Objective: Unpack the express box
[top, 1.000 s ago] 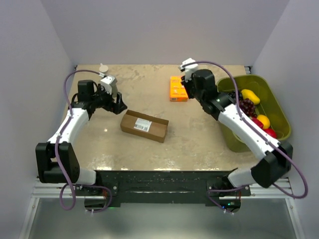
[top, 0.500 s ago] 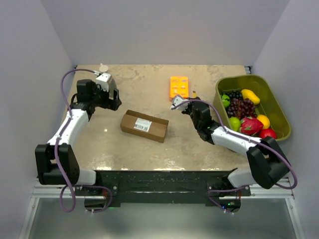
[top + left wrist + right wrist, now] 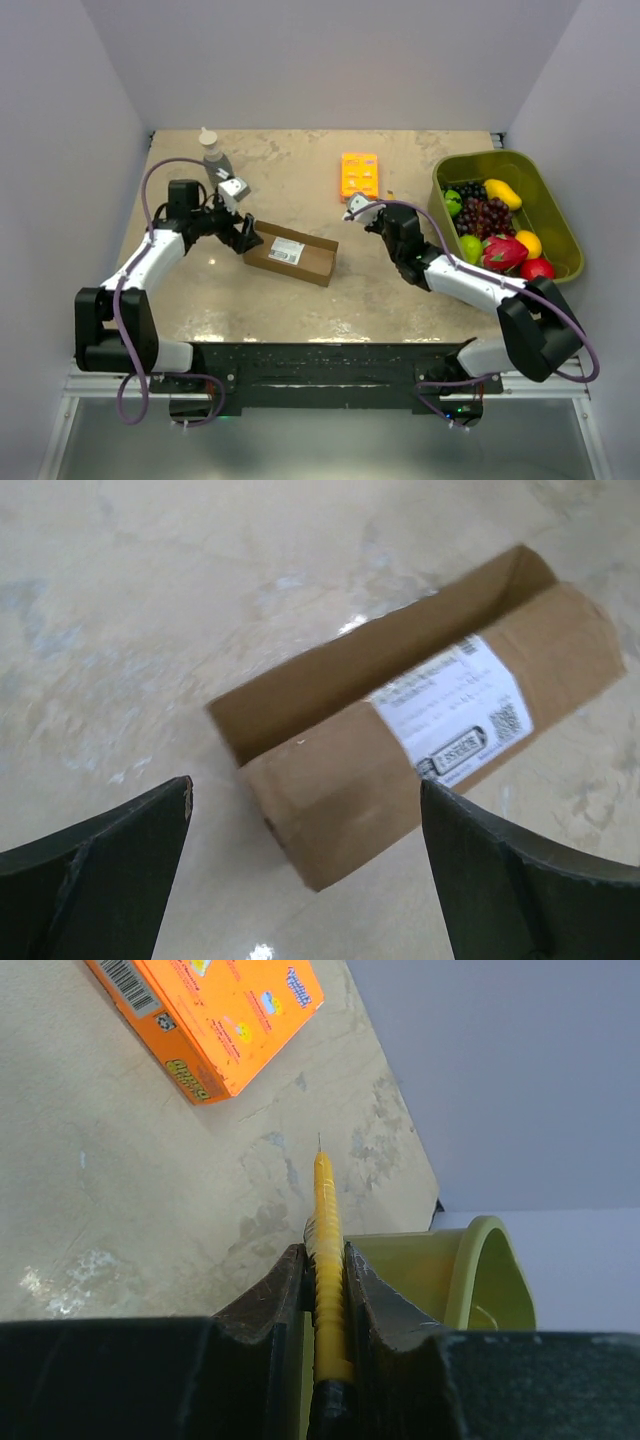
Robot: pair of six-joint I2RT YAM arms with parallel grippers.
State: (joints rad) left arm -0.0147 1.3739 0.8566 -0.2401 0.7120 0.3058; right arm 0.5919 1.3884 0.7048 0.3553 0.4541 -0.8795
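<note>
Though beside express box [image 3: 400, 730], left fingers [image 3: 100, 875] clear.

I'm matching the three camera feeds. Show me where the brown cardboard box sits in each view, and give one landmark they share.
Top external: cardboard box left of centre on the tabletop, just right of the left gripper.
Left wrist: box fills the middle, beyond the open fingers.
Right wrist: not in it; orange box and a held yellow tool show.
Shared landmark: the mottled beige tabletop, in all three.
</note>
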